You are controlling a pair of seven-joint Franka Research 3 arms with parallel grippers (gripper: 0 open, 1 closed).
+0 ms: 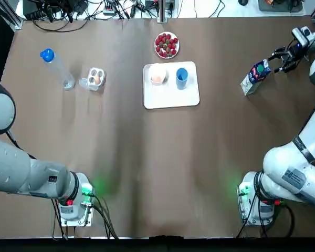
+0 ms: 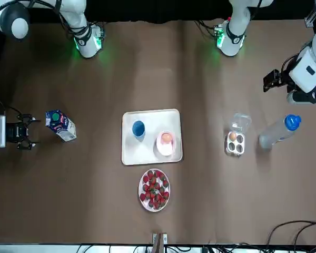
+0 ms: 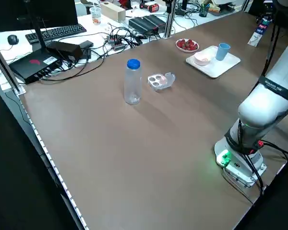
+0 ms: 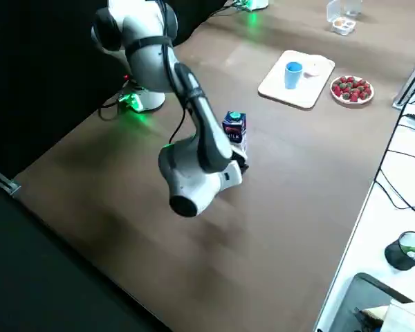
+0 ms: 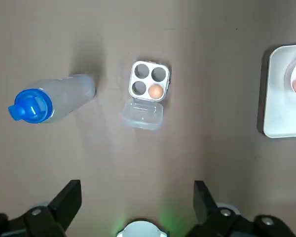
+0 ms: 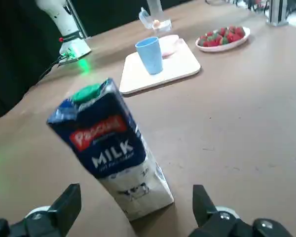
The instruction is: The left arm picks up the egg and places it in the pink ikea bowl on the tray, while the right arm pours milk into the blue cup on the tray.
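A: Where's the egg?
B: Sitting in the pink bowl on the tray. The left tool hangs wide open above the surface.
A: And the milk?
B: The milk carton stands just beside the right tool, which is spread wide too.

White arms, green-lit bases

The desk is plain matte brown. The tray is white, the cup light blue, the bowl pale pink, and the egg in it orange-tan. The milk carton is dark blue with a green cap, a red band, white lettering and a white base with dark markings. Red strawberries fill a white plate. The bottle is clear with a blue cap. The egg box is clear, its egg tan. The left hand and right hand are black.
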